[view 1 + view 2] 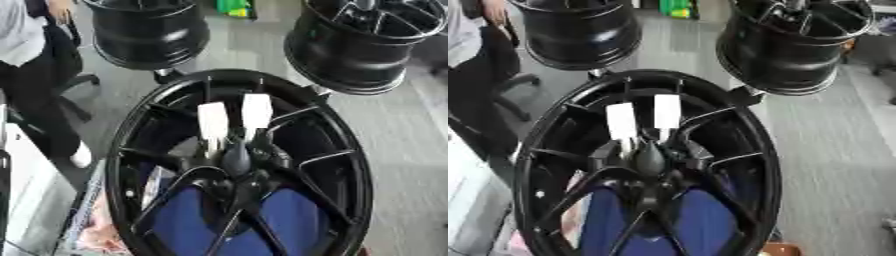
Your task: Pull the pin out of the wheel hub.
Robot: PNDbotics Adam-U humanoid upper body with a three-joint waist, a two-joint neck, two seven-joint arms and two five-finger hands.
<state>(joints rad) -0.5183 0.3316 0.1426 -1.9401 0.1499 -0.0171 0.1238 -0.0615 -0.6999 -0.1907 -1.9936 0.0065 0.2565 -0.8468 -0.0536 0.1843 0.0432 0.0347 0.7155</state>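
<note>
Looking down on one big black wheel hub (346, 150) filling the middle, face up, spokes running out from a dark centre boss (236, 159). Seeing two white flat pieces (213, 120) standing upright side by side just above the boss, close but not touching; taking these as the pin ends, not managing to confirm. Seeing blue material (293, 215) through the near spokes.

Counting three wheels in all: the hub plus two more black rims, far left (149, 35) and far right (789, 45), both well apart from the pieces. Counting one person (22, 35) at the far left edge, touching nothing on the hub.

Left eye view only: catching a light shoe (81, 155) beside the hub's left rim. Right eye view only: catching a brownish object (780, 248) at the bottom edge beside the rim, and an orange patch (849, 45) behind the far-right rim.

Not making out either hand in the dark clutter at the centre, so not able to tell finger state.
</note>
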